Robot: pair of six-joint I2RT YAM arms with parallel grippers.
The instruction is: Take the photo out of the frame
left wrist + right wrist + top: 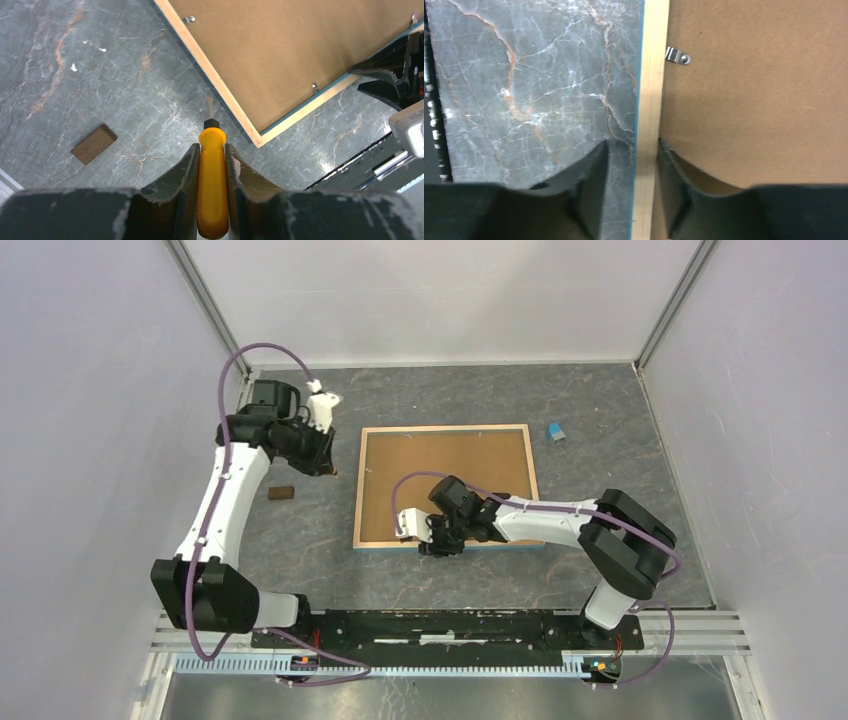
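Fibreboard back: brown panel of the frame (450, 455), turned upward. The frame lies flat on the surface (600, 400), and its print side faces down, unseen.
Frame edging: light wood rail with a thin bright-blue outer rim running along it.
Frame position: between the two grippers, its left side just beside the left gripper (328, 468) and its near side under the right gripper (440, 543).
Left gripper state: pressed onto the orange handle of a screwdriver (212, 190), one finger on each side, with the blade pointing out ahead of the fingertips.
Screwdriver blade: short and pale, ending just outside the left rail close to the near corner. Contact with the rail cannot be told.
Right gripper state: spread, straddling the near rail. One finger sits on the fibreboard against the wood. The other stands outside the blue rim with a strip of surface showing between them.
Metal tab (676, 55): small silver clip ahead of the right gripper, screwed to the fibreboard and reaching onto the rail.
Further tabs (314, 88): same kind, seen along the rails in the left wrist view.
Wood block (94, 144): small, dark brown and flat on the surface. It is left of the left gripper and well apart from the frame.
Blue item (556, 432): small, beyond the far right corner, far from both grippers. Its kind is too small to tell.
Surface material: grey stone pattern with pale and rust-coloured veins.
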